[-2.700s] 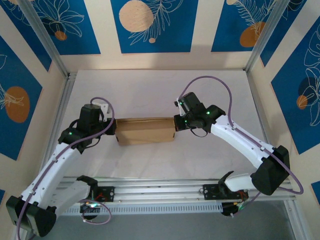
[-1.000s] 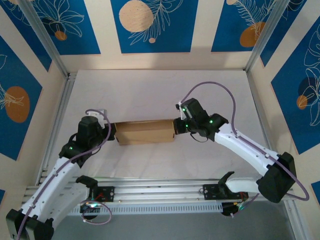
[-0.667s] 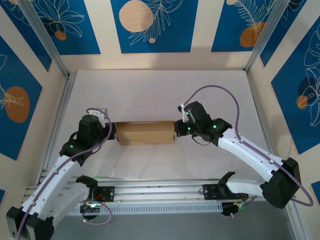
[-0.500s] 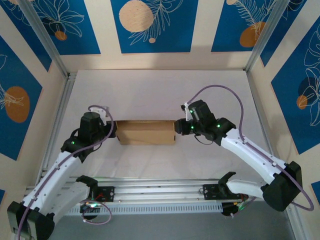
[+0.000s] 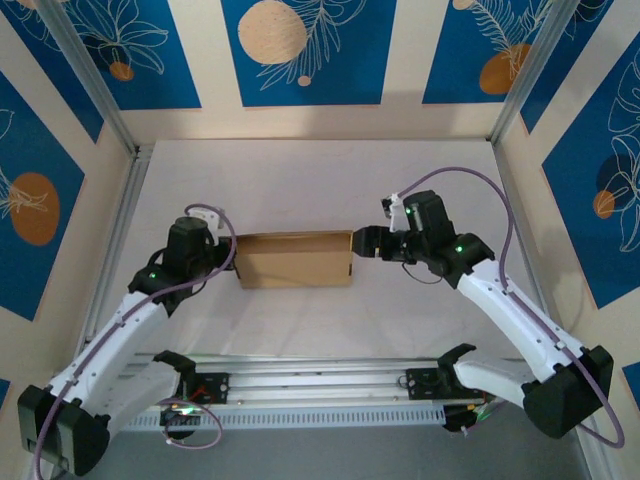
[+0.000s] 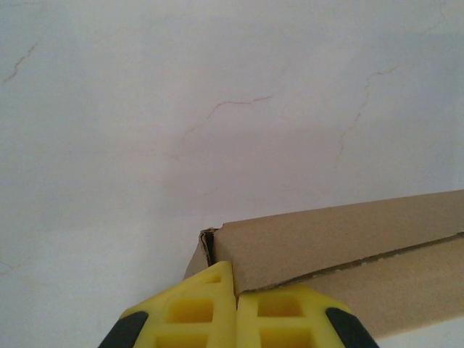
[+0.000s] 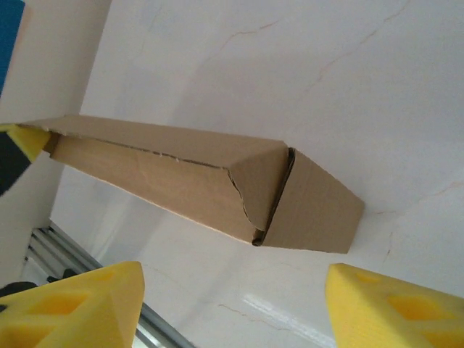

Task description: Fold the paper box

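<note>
The paper box [image 5: 295,260] is an open, shallow brown cardboard mailer lying lengthwise on the white table between the two arms. My left gripper [image 5: 232,262] is at its left end. In the left wrist view its yellow fingers [image 6: 196,312] are pressed together, pinching the corner of the box's top flap [image 6: 304,243]. My right gripper [image 5: 361,243] stands just off the box's right end, open and apart from it. In the right wrist view that gripper [image 7: 235,308] holds nothing, and the box [image 7: 181,185] shows its tucked end flap [image 7: 262,181].
An aluminium rail [image 5: 320,380] with the arm bases runs along the near edge; it also shows as a rail [image 7: 51,250] under the right gripper. Metal frame posts [image 5: 110,110] and patterned walls enclose the table [image 5: 300,180]. Open white surface lies behind the box.
My right gripper has opened and drawn back to the right, off the box's right end. The left arm has barely moved, still shut at the left end.
</note>
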`<state>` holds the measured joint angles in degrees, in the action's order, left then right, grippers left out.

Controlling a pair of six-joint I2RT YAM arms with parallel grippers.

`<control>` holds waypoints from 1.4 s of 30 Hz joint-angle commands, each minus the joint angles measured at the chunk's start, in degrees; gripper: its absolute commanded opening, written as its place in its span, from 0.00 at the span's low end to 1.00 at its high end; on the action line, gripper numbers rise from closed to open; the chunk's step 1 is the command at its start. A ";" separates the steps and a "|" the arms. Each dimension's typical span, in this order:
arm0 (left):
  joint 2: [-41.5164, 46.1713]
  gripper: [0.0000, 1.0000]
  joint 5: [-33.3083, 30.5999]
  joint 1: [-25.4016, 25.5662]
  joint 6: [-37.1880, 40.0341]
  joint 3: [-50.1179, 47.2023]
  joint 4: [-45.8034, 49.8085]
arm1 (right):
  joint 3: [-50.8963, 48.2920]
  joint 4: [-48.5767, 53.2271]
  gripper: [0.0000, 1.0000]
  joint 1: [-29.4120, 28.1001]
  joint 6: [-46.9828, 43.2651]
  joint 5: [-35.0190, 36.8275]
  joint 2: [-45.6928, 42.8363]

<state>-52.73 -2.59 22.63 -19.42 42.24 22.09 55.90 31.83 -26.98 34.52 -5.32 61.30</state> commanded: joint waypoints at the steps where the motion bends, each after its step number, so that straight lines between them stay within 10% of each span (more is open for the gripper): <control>1: -1.33 0.00 -1.96 1.94 1.66 -0.05 8.69 | 1.78 -0.83 0.70 1.05 14.70 -1.52 1.17; 12: -0.64 0.00 -5.58 5.31 0.93 -0.45 8.86 | 6.20 6.41 0.79 -2.64 40.78 2.03 8.13; 24: -0.60 0.00 -6.02 5.40 1.40 -0.49 8.81 | 4.60 -1.90 0.89 -1.61 49.75 1.32 9.31; 42: 0.24 0.00 -5.59 5.41 0.84 -0.23 8.93 | -1.06 -2.74 0.67 -6.90 54.37 5.39 12.14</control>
<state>-52.25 -8.75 27.51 -18.92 42.83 24.25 57.10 29.52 -33.06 87.26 -1.21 72.20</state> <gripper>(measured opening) 0.047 0.683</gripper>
